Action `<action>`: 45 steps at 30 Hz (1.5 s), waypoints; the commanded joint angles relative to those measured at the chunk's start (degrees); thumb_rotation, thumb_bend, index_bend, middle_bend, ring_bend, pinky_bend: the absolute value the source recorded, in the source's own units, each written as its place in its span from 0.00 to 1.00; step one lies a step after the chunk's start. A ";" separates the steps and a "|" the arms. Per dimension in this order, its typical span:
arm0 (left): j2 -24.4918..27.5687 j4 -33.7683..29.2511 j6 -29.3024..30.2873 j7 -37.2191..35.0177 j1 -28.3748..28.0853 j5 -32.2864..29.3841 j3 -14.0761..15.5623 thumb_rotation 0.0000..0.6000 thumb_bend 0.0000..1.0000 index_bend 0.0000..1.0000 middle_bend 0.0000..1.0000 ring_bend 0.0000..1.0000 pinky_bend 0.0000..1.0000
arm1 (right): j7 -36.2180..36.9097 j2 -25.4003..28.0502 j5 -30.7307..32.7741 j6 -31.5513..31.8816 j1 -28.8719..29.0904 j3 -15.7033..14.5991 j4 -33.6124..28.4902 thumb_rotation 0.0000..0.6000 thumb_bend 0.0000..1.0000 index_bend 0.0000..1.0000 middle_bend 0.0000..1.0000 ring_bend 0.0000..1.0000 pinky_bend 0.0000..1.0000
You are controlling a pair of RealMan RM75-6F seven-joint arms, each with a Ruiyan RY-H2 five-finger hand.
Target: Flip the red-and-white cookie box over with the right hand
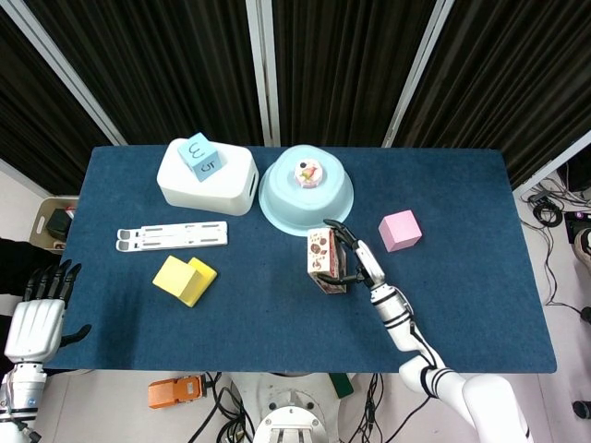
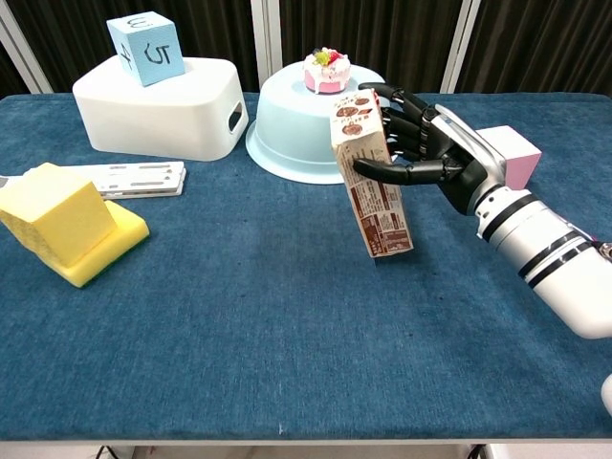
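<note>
Tilted cookie box (image 2: pixel 371 172) in right hand (image 2: pixel 432 148)

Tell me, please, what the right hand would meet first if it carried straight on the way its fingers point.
The right hand already grips the cookie box, so the box comes first. Beyond it, the upturned light-blue bowl looks next in line, though depth is uncertain.

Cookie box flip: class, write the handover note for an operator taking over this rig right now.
Right hand: fingers around the cookie box, thumb on its near side, other fingers behind its top.
Left hand: open, off the table's left edge, holding nothing.
Box: on end and tilted, lower corner at the table, in front of the light blue bowl.
Done: box picked up and turned partway.
Left: finish tipping it onto its other face, then release.
</note>
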 commanded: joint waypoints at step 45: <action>-0.71 0.95 -0.33 -1.19 -0.84 0.79 0.13 1.00 0.13 0.00 0.00 0.00 0.00 | -53.16 48.04 3.09 0.28 -6.95 -7.29 -63.17 0.74 0.08 0.00 0.00 0.00 0.00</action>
